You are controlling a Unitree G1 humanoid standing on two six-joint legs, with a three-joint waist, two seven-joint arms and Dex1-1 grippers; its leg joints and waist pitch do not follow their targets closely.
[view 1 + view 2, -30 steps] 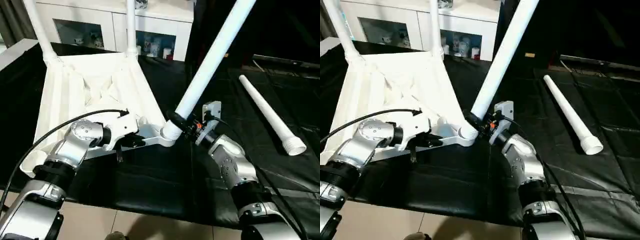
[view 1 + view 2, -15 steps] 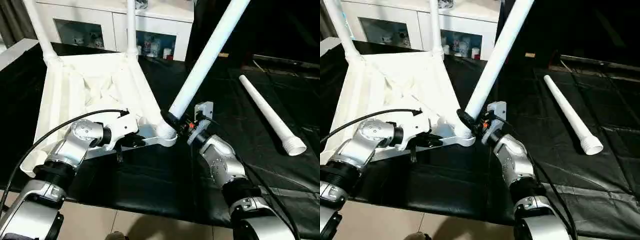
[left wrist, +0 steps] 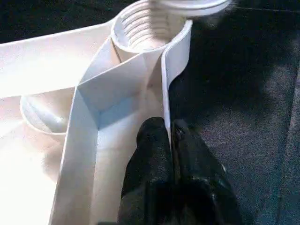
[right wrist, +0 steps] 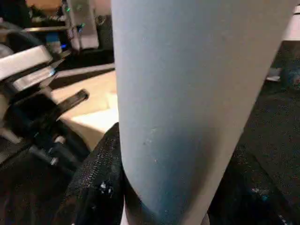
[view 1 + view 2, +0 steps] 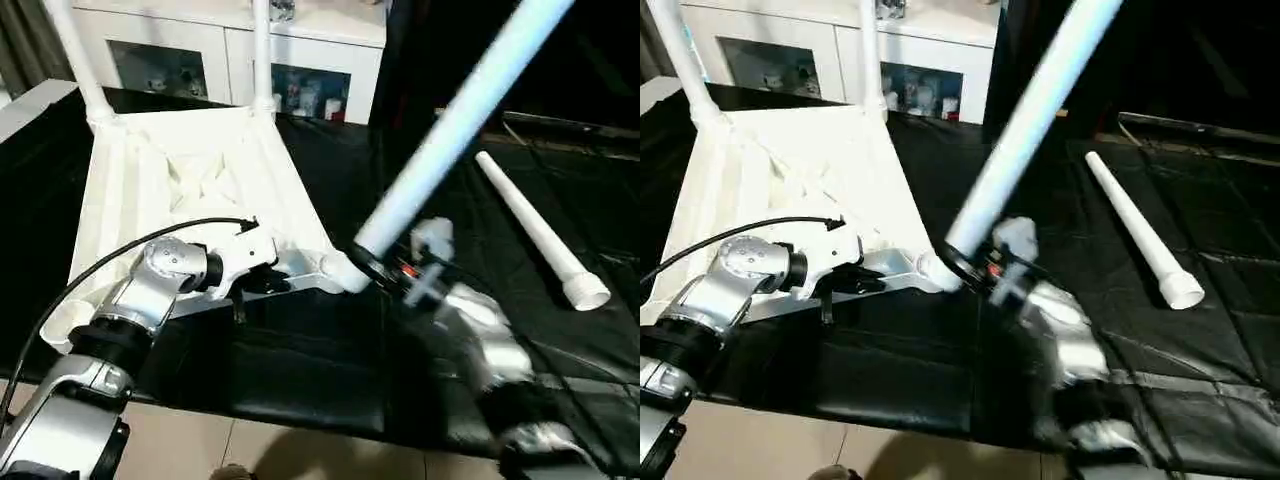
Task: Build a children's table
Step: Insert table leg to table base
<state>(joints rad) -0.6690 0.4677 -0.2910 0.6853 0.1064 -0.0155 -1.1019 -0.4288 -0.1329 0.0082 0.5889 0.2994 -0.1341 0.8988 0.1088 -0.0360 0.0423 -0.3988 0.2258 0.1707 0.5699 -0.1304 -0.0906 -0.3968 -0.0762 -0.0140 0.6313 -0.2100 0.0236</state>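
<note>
Left wrist view, left gripper (image 3: 169,136) clenched on tabletop (image 5: 180,170) rim, right gripper (image 5: 375,268) grasping tilted leg (image 5: 455,120) over threaded socket (image 3: 143,28)

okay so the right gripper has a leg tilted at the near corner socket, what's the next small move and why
Probably tip the held leg upright over the near corner socket before screwing. It leans far to the right with its base at the socket, whose threads are still exposed, while the left gripper pinches the tabletop's rim to steady it.
</note>
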